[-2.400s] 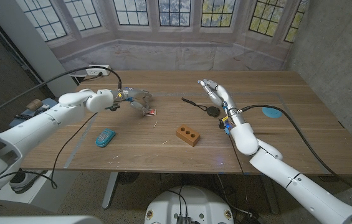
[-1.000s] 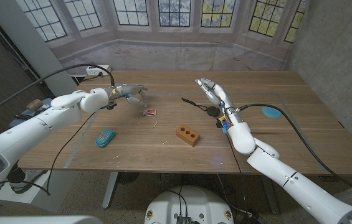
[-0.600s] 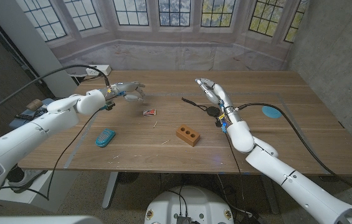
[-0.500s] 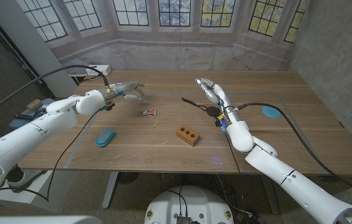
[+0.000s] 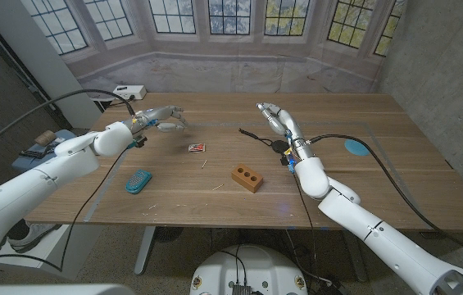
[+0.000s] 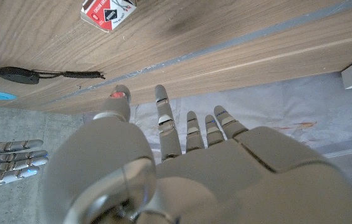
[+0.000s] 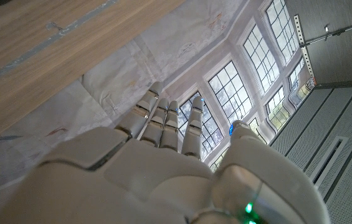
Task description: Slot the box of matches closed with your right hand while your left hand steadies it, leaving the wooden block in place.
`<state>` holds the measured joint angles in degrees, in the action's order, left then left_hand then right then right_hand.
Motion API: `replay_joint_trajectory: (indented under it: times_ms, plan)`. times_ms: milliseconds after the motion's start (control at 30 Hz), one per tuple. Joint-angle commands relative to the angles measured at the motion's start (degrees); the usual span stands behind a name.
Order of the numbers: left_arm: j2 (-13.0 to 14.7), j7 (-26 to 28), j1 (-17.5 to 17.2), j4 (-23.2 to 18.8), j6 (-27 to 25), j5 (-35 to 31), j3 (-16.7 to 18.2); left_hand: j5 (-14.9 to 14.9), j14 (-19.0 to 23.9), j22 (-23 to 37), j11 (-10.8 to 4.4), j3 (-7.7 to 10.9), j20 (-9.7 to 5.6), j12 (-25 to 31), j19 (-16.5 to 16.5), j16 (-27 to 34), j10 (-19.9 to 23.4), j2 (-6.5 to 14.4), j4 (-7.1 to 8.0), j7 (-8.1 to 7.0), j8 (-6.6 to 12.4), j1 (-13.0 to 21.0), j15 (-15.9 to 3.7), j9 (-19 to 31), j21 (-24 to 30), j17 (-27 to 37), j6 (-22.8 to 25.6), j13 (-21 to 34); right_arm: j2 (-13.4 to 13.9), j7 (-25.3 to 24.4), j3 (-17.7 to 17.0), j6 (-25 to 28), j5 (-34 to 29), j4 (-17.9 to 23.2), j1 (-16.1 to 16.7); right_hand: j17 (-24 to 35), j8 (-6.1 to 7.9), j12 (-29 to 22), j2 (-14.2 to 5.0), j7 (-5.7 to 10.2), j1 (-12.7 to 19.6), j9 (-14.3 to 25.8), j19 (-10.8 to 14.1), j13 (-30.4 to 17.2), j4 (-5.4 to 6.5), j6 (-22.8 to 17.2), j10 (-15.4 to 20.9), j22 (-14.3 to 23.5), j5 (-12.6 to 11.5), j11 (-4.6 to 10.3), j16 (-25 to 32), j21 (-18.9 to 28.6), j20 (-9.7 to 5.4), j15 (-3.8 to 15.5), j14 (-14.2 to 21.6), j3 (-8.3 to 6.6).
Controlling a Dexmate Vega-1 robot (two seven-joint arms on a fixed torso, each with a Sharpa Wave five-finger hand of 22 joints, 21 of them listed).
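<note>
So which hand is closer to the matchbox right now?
Left. The left hand hovers just behind the matchbox, toward the robot's left, holding nothing. The right hand is open, farther off to the robot's right, near the black cord.

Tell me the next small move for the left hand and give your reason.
Probably bring the left hand back down beside the box of matches to steady it. The hand hovers open near the table's far edge, apart from the box, which lies alone on the wood. The right hand is also open and apart, and the wooden block sits nearer the front.
</note>
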<state>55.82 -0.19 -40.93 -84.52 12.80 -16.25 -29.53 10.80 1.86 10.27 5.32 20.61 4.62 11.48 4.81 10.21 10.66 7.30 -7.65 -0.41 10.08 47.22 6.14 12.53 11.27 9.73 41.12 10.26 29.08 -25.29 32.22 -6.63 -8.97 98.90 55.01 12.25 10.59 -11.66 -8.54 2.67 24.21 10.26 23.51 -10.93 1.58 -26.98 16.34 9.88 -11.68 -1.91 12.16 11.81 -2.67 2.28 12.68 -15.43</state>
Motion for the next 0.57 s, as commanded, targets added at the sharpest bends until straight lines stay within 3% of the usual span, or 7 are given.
replay_joint_trajectory:
  times_ms: [33,267,567]
  plan:
    - [-0.9,2.8,-1.9,2.0,1.9,5.1,1.8,0.3,0.0,0.2,0.27,0.06,0.06,0.1,0.3,0.2,0.1,0.2,0.55,0.1,-0.04,-0.9,0.4,0.0,0.5,0.2,-1.0,0.2,-0.6,-0.5,0.4,2.6,0.6,0.0,-1.0,-0.1,-0.27,-0.1,0.04,0.07,0.5,0.2,0.5,-0.1,-0.28,0.3,0.4,0.2,0.2,0.39,-0.1,-0.1,-0.11,0.41,0.3,-0.35]
    - [-1.4,3.8,-2.4,2.2,2.3,6.4,2.2,0.8,0.4,0.3,0.18,0.28,0.09,0.2,0.4,0.2,0.3,0.9,0.71,-0.19,-0.46,-1.6,0.47,0.0,0.6,0.1,-4.5,0.2,-0.5,-0.1,0.3,3.1,2.0,-0.2,-1.6,0.0,-0.42,-0.1,0.05,0.21,0.4,0.2,0.6,-0.1,-0.38,1.1,0.6,0.2,0.3,0.51,-0.1,-0.1,-0.07,0.49,0.3,-0.46]
    - [-1.5,4.6,-3.6,0.6,1.3,7.2,2.6,0.9,0.4,0.3,0.16,0.37,0.1,0.2,0.4,0.2,0.3,1.0,0.65,-0.42,-0.37,-1.7,0.53,-0.1,0.6,0.1,-5.4,0.3,-0.4,0.7,0.4,3.4,3.4,-1.2,-2.5,0.0,-0.35,0.0,0.01,0.22,0.5,0.2,0.7,-0.1,-0.53,1.4,0.6,0.2,0.3,0.38,-0.1,-0.1,-0.04,0.48,0.3,-0.63]
